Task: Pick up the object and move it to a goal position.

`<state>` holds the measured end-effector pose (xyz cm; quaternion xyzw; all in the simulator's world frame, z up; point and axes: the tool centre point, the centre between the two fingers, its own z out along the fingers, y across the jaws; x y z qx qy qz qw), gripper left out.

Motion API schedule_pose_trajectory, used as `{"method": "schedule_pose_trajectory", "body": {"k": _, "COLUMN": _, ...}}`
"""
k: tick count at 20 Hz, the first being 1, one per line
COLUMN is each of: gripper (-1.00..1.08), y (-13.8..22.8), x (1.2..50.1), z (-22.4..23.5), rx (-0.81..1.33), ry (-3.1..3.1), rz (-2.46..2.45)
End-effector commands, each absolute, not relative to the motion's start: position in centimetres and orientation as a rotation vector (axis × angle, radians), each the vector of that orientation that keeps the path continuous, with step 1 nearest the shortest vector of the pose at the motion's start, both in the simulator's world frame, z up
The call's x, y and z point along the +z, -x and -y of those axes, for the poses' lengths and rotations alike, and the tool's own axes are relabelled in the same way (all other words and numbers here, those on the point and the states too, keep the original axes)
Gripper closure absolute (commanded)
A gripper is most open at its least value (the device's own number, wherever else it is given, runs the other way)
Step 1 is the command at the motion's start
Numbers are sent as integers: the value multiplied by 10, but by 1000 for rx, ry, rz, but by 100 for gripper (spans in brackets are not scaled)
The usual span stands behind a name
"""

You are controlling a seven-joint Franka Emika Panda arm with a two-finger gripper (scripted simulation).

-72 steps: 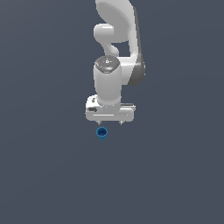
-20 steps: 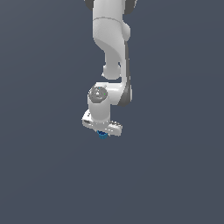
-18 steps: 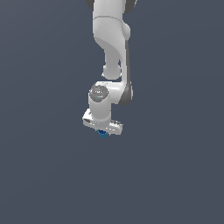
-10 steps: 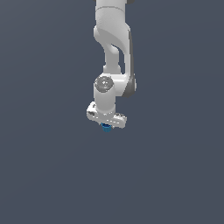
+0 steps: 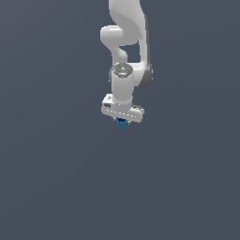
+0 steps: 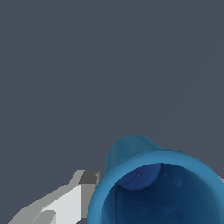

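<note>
The object [image 5: 122, 123] is a tiny blue cup, peeking out just under the white hand in the exterior view. My gripper [image 5: 122, 123] is shut on it and holds it off the grey floor. In the wrist view the object [image 6: 157, 183] fills the near corner, its open mouth and darker hollow facing the camera. One white finger [image 6: 65, 205] presses against its side; the other finger is almost wholly hidden behind the cup.
The white arm [image 5: 126, 42] rises up from the hand to the top edge of the exterior view. A plain dark grey floor [image 5: 56, 178] surrounds it on all sides.
The gripper closed on the blue cup and carried it upward and slightly toward the exterior view's right. The arm has folded slightly above it.
</note>
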<state>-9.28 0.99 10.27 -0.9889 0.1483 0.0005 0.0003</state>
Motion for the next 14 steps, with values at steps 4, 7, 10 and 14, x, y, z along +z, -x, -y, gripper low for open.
{"method": "schedule_pose_trajectory", "body": {"k": 4, "gripper": 108, "y": 120, "x": 121, "z": -28, "rx": 0, "ry": 3107, "rz": -466}}
{"method": "schedule_pose_trajectory", "body": {"k": 7, "gripper": 108, "y": 130, "x": 128, "z": -35, "rx": 0, "ry": 3107, "rz": -466}}
{"method": "schedule_pose_trajectory", "body": {"k": 10, "gripper": 108, "y": 137, "x": 133, "z": -40, "rx": 0, "ry": 3107, "rz": -467}}
{"method": "schedule_pose_trajectory", "body": {"k": 14, "gripper": 108, "y": 142, "x": 137, "z": -44, "rx": 0, "ry": 3107, "rz": -467}}
